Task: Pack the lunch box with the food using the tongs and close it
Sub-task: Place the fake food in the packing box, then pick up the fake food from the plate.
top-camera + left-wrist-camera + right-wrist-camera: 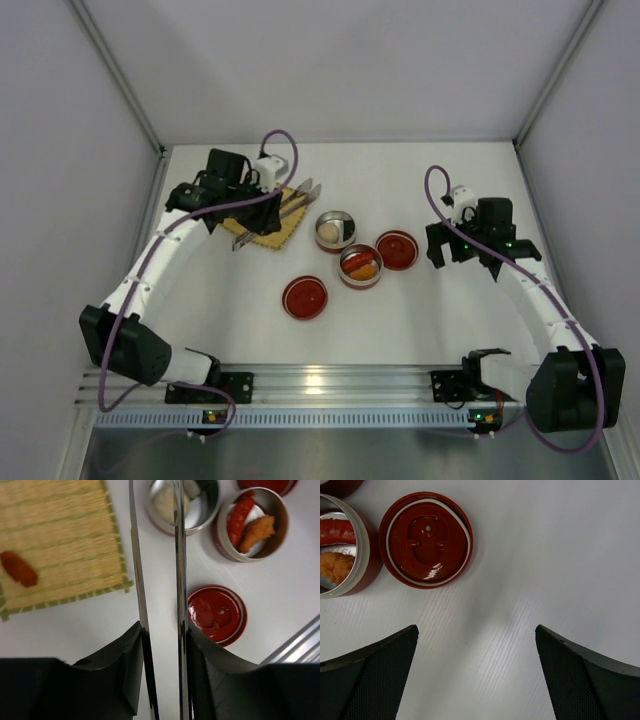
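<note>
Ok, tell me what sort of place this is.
Probably a robot lab test booth, not a kitchen: pale panel walls box in a white tabletop, and a slotted aluminium rail runs along its near edge.

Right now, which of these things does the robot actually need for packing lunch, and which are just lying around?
For the job: tongs in the left gripper; red food piece; white-food tin; red-and-orange-food tin; near red lid; far red lid.

Just lying about: yellow mat under that piece; metal rail; right gripper, open and empty.
</note>
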Controlling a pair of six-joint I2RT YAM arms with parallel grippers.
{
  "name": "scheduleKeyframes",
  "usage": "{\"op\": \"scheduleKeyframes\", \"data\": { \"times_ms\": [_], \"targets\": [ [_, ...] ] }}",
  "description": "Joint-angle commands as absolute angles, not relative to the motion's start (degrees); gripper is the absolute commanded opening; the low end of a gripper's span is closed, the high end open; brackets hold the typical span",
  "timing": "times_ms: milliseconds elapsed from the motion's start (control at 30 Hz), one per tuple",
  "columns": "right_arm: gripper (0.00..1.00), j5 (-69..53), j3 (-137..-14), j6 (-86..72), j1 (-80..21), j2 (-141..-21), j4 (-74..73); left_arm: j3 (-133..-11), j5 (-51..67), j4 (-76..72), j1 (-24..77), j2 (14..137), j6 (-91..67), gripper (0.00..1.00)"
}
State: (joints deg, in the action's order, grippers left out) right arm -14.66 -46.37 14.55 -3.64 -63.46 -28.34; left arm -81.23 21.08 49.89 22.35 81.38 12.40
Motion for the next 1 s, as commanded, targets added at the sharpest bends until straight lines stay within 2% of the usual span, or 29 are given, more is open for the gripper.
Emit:
{"op": "scheduleKeyframes", "data": {
  "times_ms": [0, 200, 367, 567, 967],
  "targets": [
    [0.99, -15.0, -47.5, 14.9, -3.7, -63.5, -29.0, -78.8, 15.8, 49.1, 15.0, 79.3, 4.1, 0.41],
    [0.99, -15.2, -47.5, 14.7, -3.7, -63.2, -28.9, -71.5, 4.9, 47.6, 5.3, 79.0, -0.8, 0.43],
    [1.00, -15.0, -47.4, 14.9, -3.7, -63.0, -29.1, -70.0, 5.6, 47.1, -1.7, 82.3, -3.6, 0.43],
    [0.99, -14.9, -47.4, 14.9, -3.7, -63.1, -29.1, -71.5, 7.2, 46.1, -2.9, 88.2, -2.4, 0.44],
    [0.99, -14.8, -47.5, 14.8, -3.7, -63.7, -28.9, -75.0, 9.2, 44.9, -2.8, 90.2, -0.5, 0.48]
  ]
}}
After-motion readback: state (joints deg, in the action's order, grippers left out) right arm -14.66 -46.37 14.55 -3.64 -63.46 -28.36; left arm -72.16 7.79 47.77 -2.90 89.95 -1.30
